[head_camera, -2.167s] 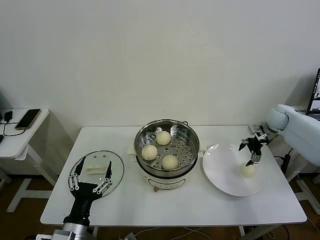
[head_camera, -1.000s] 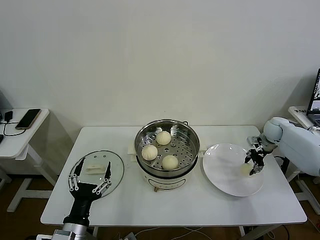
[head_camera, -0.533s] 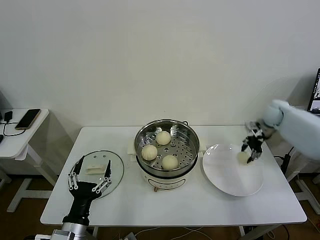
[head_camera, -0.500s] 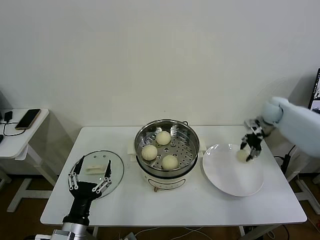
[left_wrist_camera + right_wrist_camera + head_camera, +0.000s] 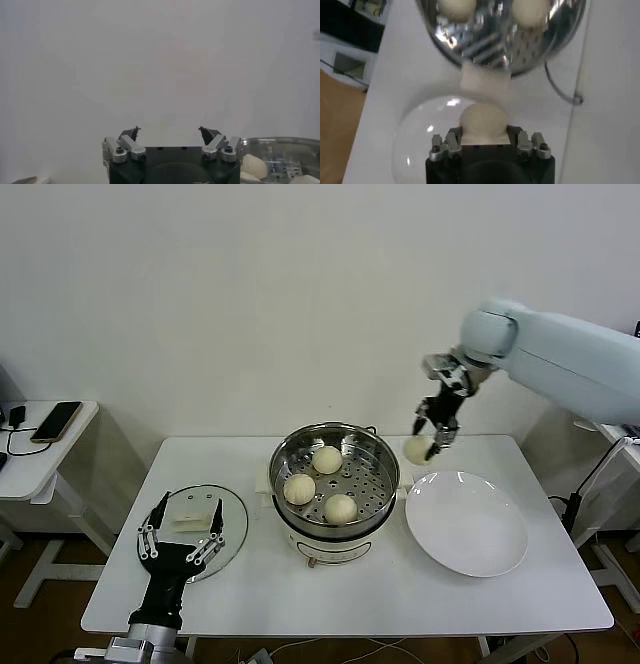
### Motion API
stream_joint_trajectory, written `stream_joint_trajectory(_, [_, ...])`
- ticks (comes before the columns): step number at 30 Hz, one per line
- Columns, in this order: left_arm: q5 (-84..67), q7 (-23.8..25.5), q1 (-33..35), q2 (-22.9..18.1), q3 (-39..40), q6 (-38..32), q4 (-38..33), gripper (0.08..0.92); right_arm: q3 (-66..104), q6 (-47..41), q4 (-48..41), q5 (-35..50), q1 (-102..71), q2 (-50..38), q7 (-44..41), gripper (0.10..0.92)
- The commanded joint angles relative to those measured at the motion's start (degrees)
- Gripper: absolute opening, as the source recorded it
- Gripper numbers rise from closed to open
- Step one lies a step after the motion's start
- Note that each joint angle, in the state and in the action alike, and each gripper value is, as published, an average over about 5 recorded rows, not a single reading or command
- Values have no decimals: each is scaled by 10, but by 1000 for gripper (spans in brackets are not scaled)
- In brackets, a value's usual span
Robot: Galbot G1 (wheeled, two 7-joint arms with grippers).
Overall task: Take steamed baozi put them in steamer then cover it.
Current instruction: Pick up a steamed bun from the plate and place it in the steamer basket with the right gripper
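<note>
The steel steamer (image 5: 334, 446) stands mid-table on its white base, with three cream baozi (image 5: 340, 508) on its perforated tray. My right gripper (image 5: 428, 436) hangs in the air just right of the steamer's rim, shut on a fourth baozi (image 5: 416, 449). In the right wrist view that baozi (image 5: 482, 121) sits between the fingers with the steamer (image 5: 500, 35) farther off. My left gripper (image 5: 183, 536) stays parked at the table's front left, open and empty, over the near edge of the glass lid (image 5: 196, 522). Its spread fingertips (image 5: 132, 132) show in the left wrist view.
A white plate (image 5: 466, 524) lies bare to the right of the steamer. The glass lid has a white handle (image 5: 194, 518). A side table (image 5: 40, 446) with a phone (image 5: 56, 421) stands at the far left. A wall rises behind the table.
My right gripper has lifted the baozi off the plate and carried it up and leftward to beside the steamer's rim. The plate now lies bare. The left arm has barely moved.
</note>
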Motion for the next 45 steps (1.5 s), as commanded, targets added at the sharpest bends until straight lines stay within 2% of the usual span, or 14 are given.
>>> stream_joint_trajectory(1, [1, -3, -11, 0, 3, 7, 4, 823, -36, -38, 9, 68, 18, 105, 33, 636])
stream_joint_trajectory(10, [3, -7, -15, 0, 5, 10, 8, 823, -32, -30, -48, 16, -49, 140, 39, 630])
stream_joint_trajectory(28, [4, -9, -19, 3, 4, 8, 11, 823, -41, -24, -68, -23, -91, 142, 55, 641])
stream_joint_trajectory(34, [7, -13, -21, 1, 5, 7, 12, 823, -37, -19, -67, -35, -96, 140, 58, 671])
stream_joint_trajectory(38, [14, -19, -21, 1, 3, 9, 14, 823, -27, -15, -61, -39, -94, 133, 63, 745])
stream_joint_trajectory(42, [31, -25, -22, 2, 1, 16, 13, 823, 14, -4, -35, -54, -89, 102, 55, 813])
stream_joint_trajectory(45, [68, -32, -26, 3, 0, 17, 18, 823, 77, 7, -6, -63, -87, 62, 43, 821])
